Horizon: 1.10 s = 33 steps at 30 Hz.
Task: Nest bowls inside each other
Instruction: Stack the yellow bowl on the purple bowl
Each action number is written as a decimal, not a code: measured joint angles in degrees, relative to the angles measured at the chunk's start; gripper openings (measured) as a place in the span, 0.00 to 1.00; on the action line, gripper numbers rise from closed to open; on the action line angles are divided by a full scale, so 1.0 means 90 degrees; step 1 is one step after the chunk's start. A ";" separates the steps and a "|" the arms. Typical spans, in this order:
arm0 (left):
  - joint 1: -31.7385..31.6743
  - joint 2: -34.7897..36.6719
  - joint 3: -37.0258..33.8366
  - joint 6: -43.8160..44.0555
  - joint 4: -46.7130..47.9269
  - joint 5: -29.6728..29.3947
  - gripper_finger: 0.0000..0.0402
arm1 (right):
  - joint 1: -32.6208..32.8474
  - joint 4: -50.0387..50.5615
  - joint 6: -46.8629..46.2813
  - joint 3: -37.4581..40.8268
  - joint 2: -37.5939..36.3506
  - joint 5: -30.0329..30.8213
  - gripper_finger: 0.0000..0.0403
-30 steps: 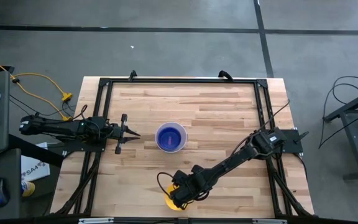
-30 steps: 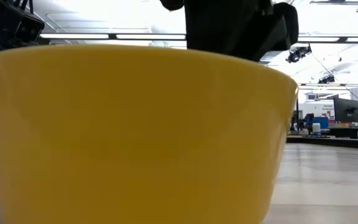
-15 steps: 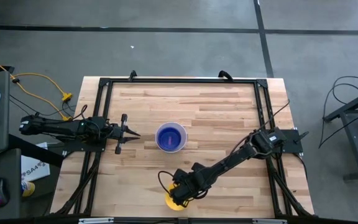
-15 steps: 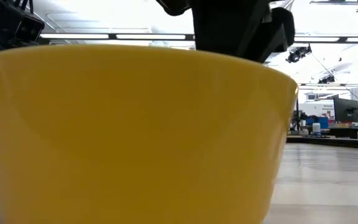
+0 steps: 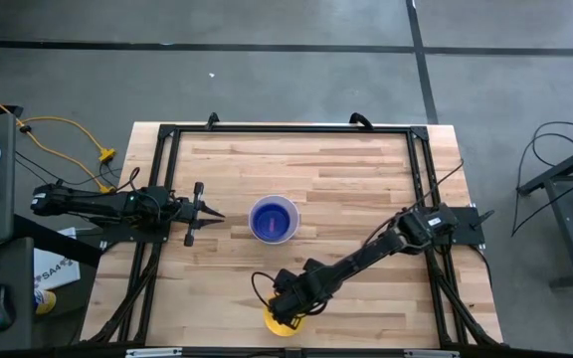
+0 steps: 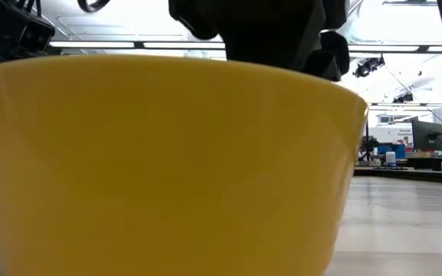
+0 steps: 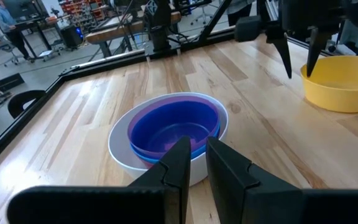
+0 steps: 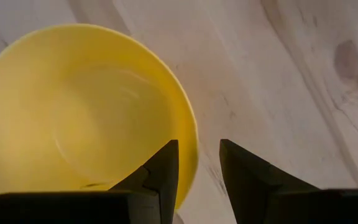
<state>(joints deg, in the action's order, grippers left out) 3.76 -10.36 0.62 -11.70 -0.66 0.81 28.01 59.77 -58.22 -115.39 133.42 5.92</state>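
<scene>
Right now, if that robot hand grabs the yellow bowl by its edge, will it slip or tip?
The yellow bowl looks thin, smooth and glossy, so it is probably light and stiff but somewhat slippery. The right hand straddles one side of its rim, so lifted there it may well tilt. Pushed, it would likely slide across the table.

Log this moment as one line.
right pincer: open, straddling yellow bowl rim | left pincer: idle, left side | blue bowl nested in white bowl

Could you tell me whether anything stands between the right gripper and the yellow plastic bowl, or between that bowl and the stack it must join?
Nothing visible does. The open right gripper hangs directly over the rim of the round yellow plastic bowl, one finger on each side. Bare wooden table lies between that bowl and the white bowl holding the nested purple and blue bowls.
</scene>
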 joint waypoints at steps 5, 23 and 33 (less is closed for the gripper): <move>-0.0001 -0.0001 0.0000 0.0001 0.0000 0.0000 0.13 | -0.0042 -0.0006 0.0027 -0.0002 0.0015 -0.0042 0.27; 0.0001 0.0001 0.0000 0.0002 0.0001 0.0001 0.13 | -0.0160 -0.0053 0.0170 -0.0002 0.0013 -0.0313 0.27; -0.0001 -0.0001 0.0000 0.0002 -0.0001 -0.0001 0.13 | -0.0162 -0.0055 0.0170 -0.0002 0.0012 -0.0350 0.27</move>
<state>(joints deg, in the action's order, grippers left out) 3.75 -10.37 0.62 -11.68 -0.67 0.80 26.55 59.28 -56.69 -115.42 133.53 2.76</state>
